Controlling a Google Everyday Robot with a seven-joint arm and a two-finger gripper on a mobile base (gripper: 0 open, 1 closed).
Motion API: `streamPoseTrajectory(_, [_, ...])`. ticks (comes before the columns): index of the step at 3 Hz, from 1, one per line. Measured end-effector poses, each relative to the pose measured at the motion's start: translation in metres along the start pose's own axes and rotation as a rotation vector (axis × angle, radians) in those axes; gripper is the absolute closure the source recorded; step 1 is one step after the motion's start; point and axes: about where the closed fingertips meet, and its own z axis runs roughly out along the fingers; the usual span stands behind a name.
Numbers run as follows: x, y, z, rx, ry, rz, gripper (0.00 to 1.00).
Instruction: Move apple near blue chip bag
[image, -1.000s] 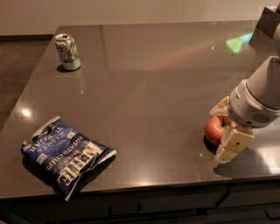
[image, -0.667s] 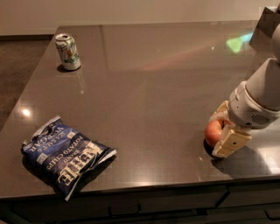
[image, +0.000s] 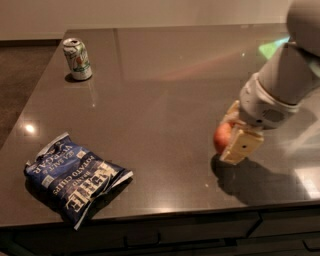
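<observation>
The apple (image: 221, 137) is small and red-orange, mostly hidden between my gripper's cream fingers at the right of the dark table. My gripper (image: 232, 136) is shut on the apple and holds it slightly above the tabletop, with a shadow beneath it. The blue chip bag (image: 73, 177) is navy with white lettering and lies flat near the front left edge, far to the left of the apple.
A green-and-white soda can (image: 77, 59) stands upright at the back left. The dark table (image: 160, 85) has its front edge just below the bag and gripper. My grey arm (image: 287, 75) reaches in from the upper right.
My gripper has closed around the apple and moved slightly left and up with it. The bag and can have not moved.
</observation>
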Motion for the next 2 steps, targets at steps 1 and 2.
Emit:
streamPoseTrajectory(1, [-0.043, 0.007, 0.007, -0.020, -0.053, -0.068, 1.00])
streamPoseTrajectory(2, [-0.102, 0.015, 0.025, -0.046, -0.114, -0.183, 1.00])
